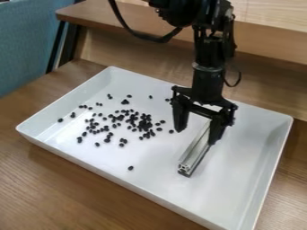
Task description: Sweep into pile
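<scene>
1. Hand (198, 135) hangs low over the white tray (246, 152), coming down from the top; its fingers are apart, with space between them.
2. Metal bar (195, 150), slotted profile, lies in the tray at a slant. Its far part is between the fingers, much nearer the right-hand finger in the view; its near end points toward the camera, in front of the hand. Can't tell if finger and bar touch.
3. Small black beans (144, 124) are on the tray floor, left of the hand in the view. Densest clump is toward the hand; the rest is loosely scattered, thinning out farther left.
4. A few strays lie behind the main group, and one lone bean (130, 168) sits nearer the camera, left of the bar's near end. One or two are close to the left-hand finger.
5. Tray stands on the wood-grain worktop (54, 193).
6. Behind the hand: wooden ledge (269, 41). Far left of it: blue fabric (24, 45).
7. Black cable (157, 39) loops beside the arm, above the hand.
</scene>
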Action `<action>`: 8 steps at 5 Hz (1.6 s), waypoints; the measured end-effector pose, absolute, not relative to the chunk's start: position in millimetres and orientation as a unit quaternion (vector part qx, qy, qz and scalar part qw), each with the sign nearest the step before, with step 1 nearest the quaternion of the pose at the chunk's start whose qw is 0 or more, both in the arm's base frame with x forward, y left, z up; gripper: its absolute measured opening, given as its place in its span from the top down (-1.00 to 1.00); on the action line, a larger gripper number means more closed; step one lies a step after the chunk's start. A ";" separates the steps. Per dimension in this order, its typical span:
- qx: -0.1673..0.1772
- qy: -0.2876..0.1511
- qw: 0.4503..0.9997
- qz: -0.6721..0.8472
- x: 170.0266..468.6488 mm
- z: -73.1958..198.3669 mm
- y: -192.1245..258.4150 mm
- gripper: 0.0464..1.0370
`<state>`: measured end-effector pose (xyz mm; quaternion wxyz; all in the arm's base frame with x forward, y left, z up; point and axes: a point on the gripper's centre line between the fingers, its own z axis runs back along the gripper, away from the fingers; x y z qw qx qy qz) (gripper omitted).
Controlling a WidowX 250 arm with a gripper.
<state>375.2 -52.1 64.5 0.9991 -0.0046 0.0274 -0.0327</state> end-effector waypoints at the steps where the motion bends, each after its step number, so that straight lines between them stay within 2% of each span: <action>1: 0.010 0.031 0.999 -0.033 375.2 60.1 -47.7 -0.93; 2: 0.004 0.027 0.999 -0.035 375.3 55.0 -43.5 -0.93; 3: -0.018 0.020 0.999 -0.035 379.1 46.6 -47.2 -0.93; 4: -0.025 0.031 0.999 -0.037 379.1 32.2 -50.0 -0.93; 5: -0.028 0.023 0.998 -0.044 384.6 29.4 -58.6 -0.83; 6: -0.033 0.007 0.998 -0.061 388.0 28.3 -63.9 -0.26; 7: -0.032 0.010 0.997 -0.071 385.0 26.7 -63.4 0.26; 8: -0.041 0.009 0.996 -0.081 380.3 27.1 -56.4 0.28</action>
